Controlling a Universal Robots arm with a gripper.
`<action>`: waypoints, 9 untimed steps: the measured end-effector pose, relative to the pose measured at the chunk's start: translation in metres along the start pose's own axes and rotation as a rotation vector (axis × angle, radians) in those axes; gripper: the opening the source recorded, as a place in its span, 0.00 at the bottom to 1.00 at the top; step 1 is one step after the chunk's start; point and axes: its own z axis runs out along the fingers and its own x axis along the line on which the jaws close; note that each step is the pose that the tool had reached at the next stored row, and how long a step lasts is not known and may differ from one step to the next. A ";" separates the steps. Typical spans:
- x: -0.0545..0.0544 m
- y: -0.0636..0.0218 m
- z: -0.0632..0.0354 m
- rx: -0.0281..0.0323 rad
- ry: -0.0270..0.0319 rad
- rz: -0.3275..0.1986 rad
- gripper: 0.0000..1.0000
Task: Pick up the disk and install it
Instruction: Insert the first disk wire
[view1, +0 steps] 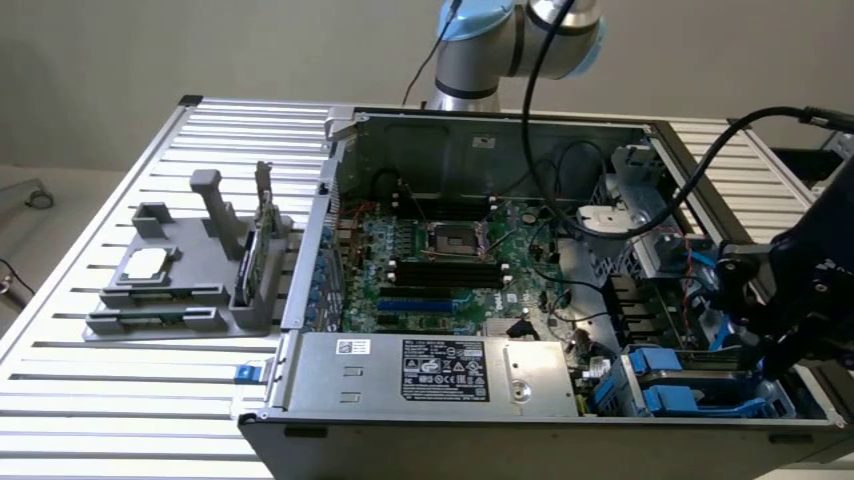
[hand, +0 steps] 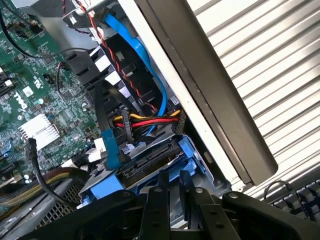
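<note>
The disk (hand: 150, 157) lies in the drive bay at the corner of the open computer case, its dark grey edge framed by a blue plastic carrier (hand: 192, 155). My gripper (hand: 174, 181) reaches down onto the carrier's near end. Its two black fingers (hand: 159, 197) stand close together with a blue tab of the carrier between them. In the exterior view the gripper (view1: 774, 345) hangs over the bay at the exterior view's right, and the arm hides only part of the disk there.
A blue data cable (hand: 109, 145) and red, yellow and black power wires (hand: 145, 120) run just behind the disk. The case wall (hand: 200, 85) borders the bay. Blue caddies (view1: 667, 385), the motherboard (view1: 441, 260), the power supply (view1: 427, 370) and a grey fixture (view1: 180, 285) are nearby.
</note>
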 end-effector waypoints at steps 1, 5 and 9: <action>0.000 0.0009 0.0000 -0.0001 0.0000 0.002 0.23; -0.002 0.0060 0.0002 -0.0004 -0.0003 0.006 0.23; -0.004 0.0103 0.0008 -0.0016 -0.0004 0.009 0.31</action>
